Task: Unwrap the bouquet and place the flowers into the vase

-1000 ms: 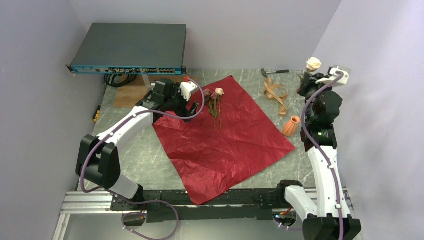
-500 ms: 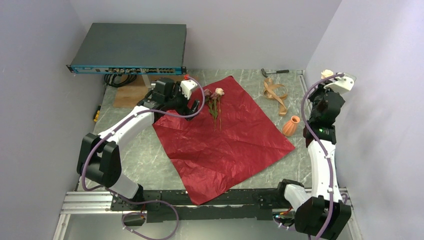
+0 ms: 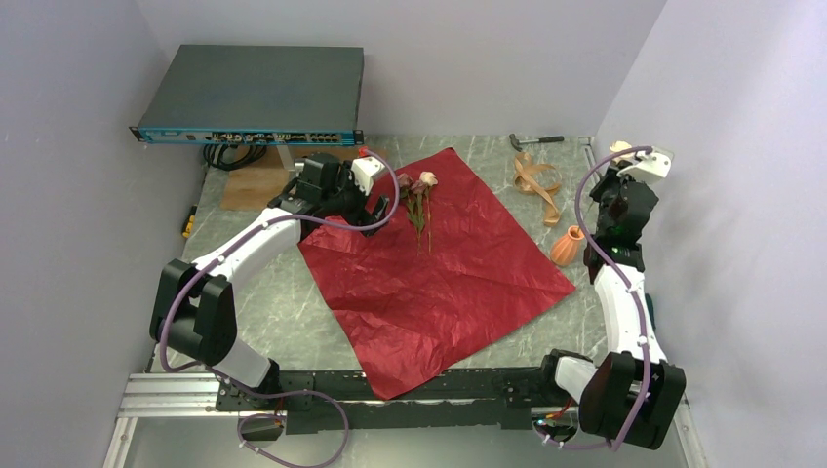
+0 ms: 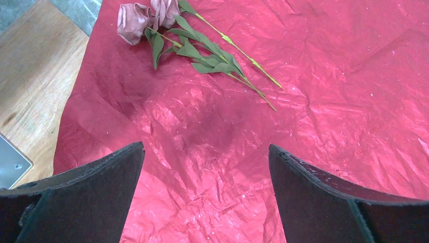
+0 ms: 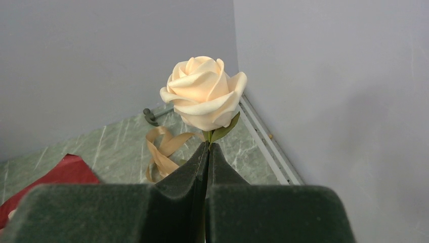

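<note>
One cream rose (image 5: 204, 93) pinched by R fingers (image 5: 174, 202).

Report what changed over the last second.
The right jaws, shut on the cream rose, carried it lower and slightly right in the overhead view. Nothing was grabbed or released. The open left jaws, pink roses, red paper, vase and ribbon stayed put.
</note>
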Controlling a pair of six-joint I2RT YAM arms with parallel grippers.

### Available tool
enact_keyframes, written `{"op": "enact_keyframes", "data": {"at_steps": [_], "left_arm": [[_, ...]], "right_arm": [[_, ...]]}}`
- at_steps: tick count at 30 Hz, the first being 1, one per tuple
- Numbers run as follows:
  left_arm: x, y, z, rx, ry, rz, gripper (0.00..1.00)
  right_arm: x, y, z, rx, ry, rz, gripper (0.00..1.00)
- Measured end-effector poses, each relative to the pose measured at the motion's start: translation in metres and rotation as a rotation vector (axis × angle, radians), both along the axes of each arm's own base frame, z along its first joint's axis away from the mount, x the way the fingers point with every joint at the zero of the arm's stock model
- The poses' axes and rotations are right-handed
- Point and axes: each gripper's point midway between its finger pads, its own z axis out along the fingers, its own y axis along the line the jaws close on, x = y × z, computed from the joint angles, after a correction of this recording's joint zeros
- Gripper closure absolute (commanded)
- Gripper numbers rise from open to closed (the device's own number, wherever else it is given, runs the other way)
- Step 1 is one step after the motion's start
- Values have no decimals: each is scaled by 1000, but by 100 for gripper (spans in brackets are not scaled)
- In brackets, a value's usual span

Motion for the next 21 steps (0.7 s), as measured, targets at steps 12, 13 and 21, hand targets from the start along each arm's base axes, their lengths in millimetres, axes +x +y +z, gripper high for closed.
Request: {"op": "enact_keyframes", "data": {"at_steps": [12, 13, 21], "left_arm": [[0, 0, 0, 1, -3, -2, 1], [0, 0, 0, 1, -3, -1, 1], [1, 1, -2, 1, 2, 1, 0]], "right_arm": [[0, 3, -26, 6, 20, 21, 100], [0, 4, -29, 8, 26, 21, 96], [-6, 7, -44, 32, 70, 29, 84]]}}
